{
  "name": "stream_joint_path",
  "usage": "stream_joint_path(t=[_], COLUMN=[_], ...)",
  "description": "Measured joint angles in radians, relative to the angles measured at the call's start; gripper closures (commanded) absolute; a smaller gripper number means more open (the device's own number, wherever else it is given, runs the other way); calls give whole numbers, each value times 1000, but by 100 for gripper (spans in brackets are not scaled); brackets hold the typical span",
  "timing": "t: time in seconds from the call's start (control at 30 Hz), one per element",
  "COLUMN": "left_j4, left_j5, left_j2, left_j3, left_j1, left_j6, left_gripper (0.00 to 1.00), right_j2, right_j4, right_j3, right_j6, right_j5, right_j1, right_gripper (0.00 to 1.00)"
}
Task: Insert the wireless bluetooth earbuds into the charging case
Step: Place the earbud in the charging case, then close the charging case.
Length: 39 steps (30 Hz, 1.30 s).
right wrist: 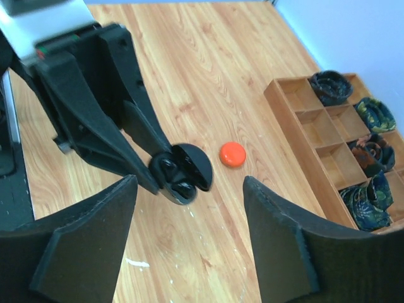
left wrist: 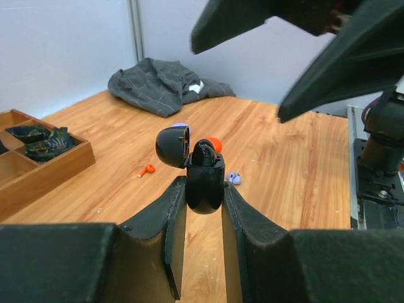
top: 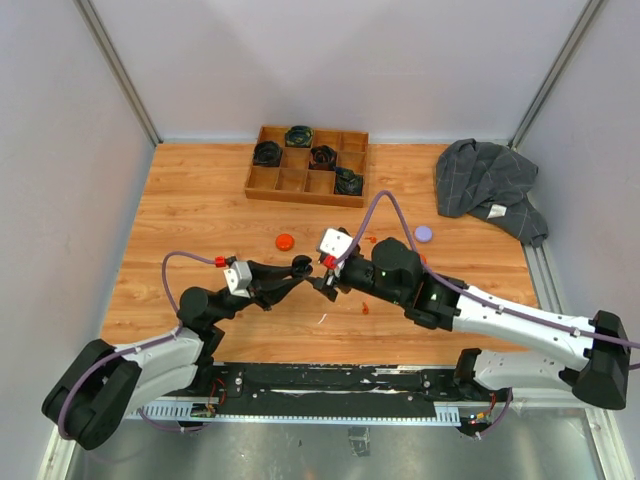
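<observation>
The black charging case [left wrist: 205,180] stands upright with its lid [left wrist: 172,146] swung open, and my left gripper [left wrist: 203,189] is shut on its lower body. In the right wrist view the case [right wrist: 189,165] shows two black earbuds [right wrist: 169,166] lying in its wells. My right gripper [right wrist: 189,189] hangs just above and beside the case, open, with nothing between its fingers [left wrist: 328,63]. The top view has both grippers meeting mid-table, left [top: 300,267] and right [top: 324,283]. On the table lie a loose orange earbud [left wrist: 147,170] and a lavender earbud [left wrist: 233,178].
An orange puck case [top: 285,241] [right wrist: 232,153] lies just beyond the grippers, a lavender one [top: 423,234] to the right. A wooden compartment tray [top: 262,180] with dark items stands at the back. A grey cloth [top: 488,180] is bunched at the back right. A white sliver [top: 323,318] lies near the front.
</observation>
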Motion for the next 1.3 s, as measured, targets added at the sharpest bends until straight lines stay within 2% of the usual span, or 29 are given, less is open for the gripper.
stream_joint_path(t=[0.2,0.5,0.87,1.3], left_j4=[20,71,96,54], left_j5=[38,114,162,122], left_j2=[26,82,101,101], left_j3=[0,0,0,2], left_j1=[0,0,0,0], left_j6=[-5,-28,-46,-43], left_gripper=[100,100,100,100], right_j2=[-10,38,173,214], right_j4=[-140,-257,-305,-385], right_j3=[20,84,148,172], right_j6=[-21,-109,-157,-164], right_j5=[-229,-426,-541,-643], right_j1=[-147,-196,-222,-222], right_gripper=[13,0,2,7])
